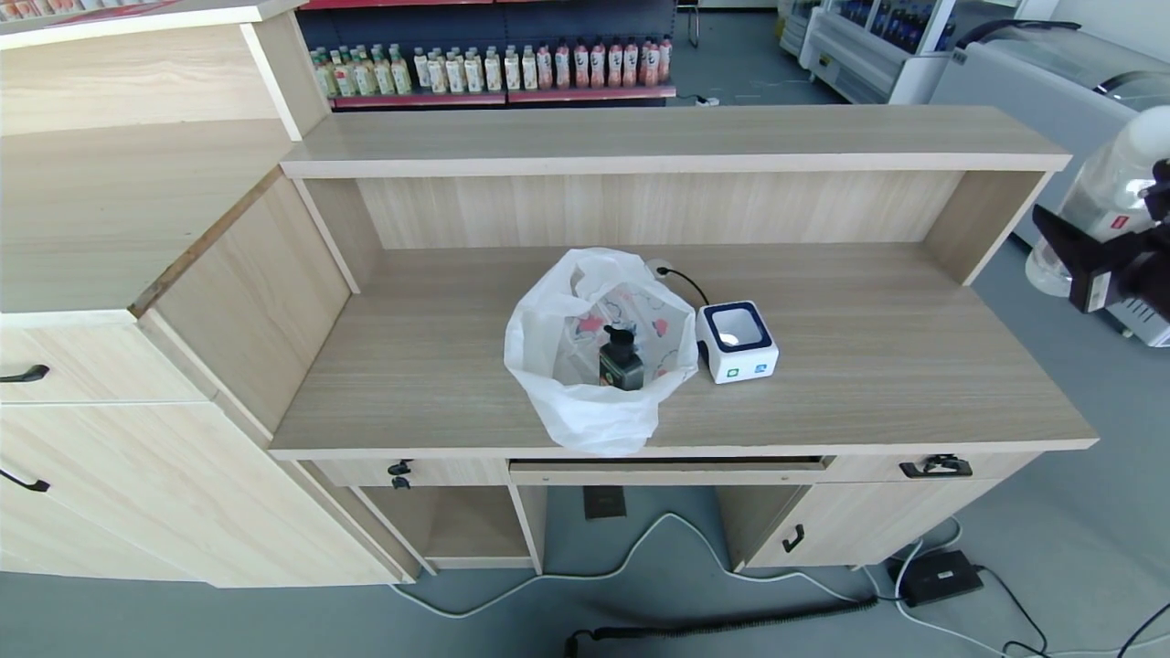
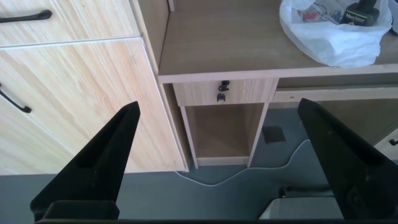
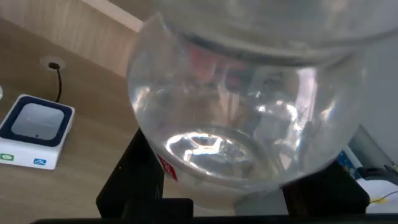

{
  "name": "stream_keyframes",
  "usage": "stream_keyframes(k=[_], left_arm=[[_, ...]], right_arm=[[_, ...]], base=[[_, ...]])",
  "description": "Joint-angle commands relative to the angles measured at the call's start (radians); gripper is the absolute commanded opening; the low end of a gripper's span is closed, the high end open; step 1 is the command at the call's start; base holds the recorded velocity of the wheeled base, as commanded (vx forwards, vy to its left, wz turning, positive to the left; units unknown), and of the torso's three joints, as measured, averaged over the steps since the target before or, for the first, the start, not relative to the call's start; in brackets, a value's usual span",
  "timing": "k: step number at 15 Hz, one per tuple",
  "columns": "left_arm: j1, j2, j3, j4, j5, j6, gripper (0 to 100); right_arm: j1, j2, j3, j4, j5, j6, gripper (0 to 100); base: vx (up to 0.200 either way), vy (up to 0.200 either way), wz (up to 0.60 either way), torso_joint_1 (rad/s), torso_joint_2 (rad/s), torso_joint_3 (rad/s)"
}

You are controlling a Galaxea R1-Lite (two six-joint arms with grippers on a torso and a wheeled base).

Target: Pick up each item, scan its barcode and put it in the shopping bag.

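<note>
Pale wood-grain checkout counter (image 1: 868, 366) runs across my head view, and I place everything from the white cube scanner with the dark-rimmed window (image 1: 737, 342) near its middle. Just beside the scanner, on my left, slumps the thin white plastic shopping bag (image 1: 585, 411), mouth open upward. Well off to the scanner's right, past the counter's end and raised above it, hangs the big clear rounded plastic bottle (image 1: 1111, 187), clamped between the jaws of the right gripper (image 3: 230, 193).

I judge that bottle heavy if full, smooth and slippery, with walls that give under a squeeze. The hold looks to sit on the wide belly, so I would keep it firm and swing slowly.

Left gripper (image 2: 221, 165) hangs well to the scanner's left and higher than the counter's front edge, jaws spread wide and empty.

A dark, black-capped container (image 1: 622, 361) stands inside the bag, taking up floor space there. A black cable (image 1: 687, 281) trails behind the scanner; the counter's upper shelf could block a high approach.
</note>
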Motion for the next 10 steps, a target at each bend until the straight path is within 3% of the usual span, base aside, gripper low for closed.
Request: stream_keyframes(k=[1,6,10], left_arm=[[0.000,0.000,0.000,-0.001,0.000,0.000,100],[0.000,0.000,0.000,-0.001,0.000,0.000,100],[0.000,0.000,0.000,-0.001,0.000,0.000,100]], right_arm=[[-0.016,0.117,0.014,-0.055,-0.001,-0.029,0],[-0.017,0.191,0.002,-0.109,0.004,-0.104,0],[-0.025,0.263,-0.082,-0.100,0.010,-0.158,0]], base=[[0.000,0.000,0.00,0.000,0.00,0.000],[0.000,0.000,0.00,0.000,0.00,0.000],[0.000,0.000,0.60,0.000,0.00,0.000]])
